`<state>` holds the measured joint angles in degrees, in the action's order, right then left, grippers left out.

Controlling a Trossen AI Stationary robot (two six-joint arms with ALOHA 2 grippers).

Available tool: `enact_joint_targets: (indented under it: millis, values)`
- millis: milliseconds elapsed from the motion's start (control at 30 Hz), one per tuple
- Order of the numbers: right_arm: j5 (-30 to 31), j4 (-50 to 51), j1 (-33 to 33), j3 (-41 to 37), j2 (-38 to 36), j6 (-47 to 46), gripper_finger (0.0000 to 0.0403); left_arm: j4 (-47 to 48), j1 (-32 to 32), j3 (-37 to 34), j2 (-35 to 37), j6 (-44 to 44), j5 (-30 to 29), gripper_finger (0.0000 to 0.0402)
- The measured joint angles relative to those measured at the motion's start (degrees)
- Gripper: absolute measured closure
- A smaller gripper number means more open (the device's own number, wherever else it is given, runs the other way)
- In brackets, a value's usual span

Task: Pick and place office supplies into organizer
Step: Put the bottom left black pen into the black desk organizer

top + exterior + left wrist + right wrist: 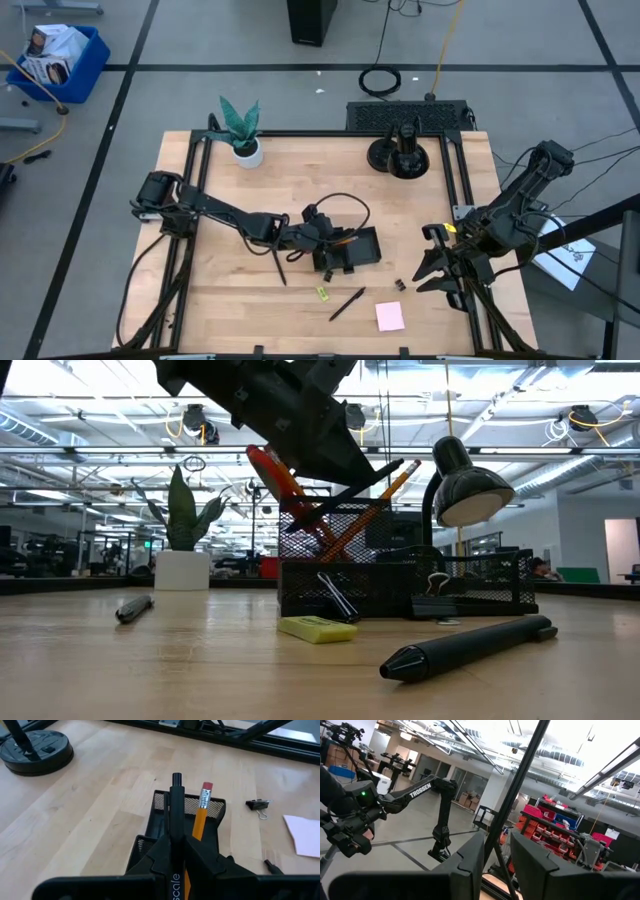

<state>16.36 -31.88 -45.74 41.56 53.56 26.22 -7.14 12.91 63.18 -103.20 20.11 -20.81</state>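
L gripper (176,851) clamped on a pen (175,805), over the organizer (352,250) at table centre. Next: lower into cup, release. R gripper (436,268) idle at 3 o'clock, part open, empty.

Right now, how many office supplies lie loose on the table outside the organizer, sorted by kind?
black pens: 2
black clips: 3
yellow-green piece: 1
pink sticky-note pad: 1
Total outside the organizer: 7
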Motion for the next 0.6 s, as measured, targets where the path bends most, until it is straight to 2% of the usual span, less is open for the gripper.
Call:
enact_joint_targets:
  millis: [600]
  values:
    - [0.0,0.0,0.0,0.0,0.0,0.0,0.0314,1.2,0.0,0.0,0.0,-0.1,0.0,0.0355]
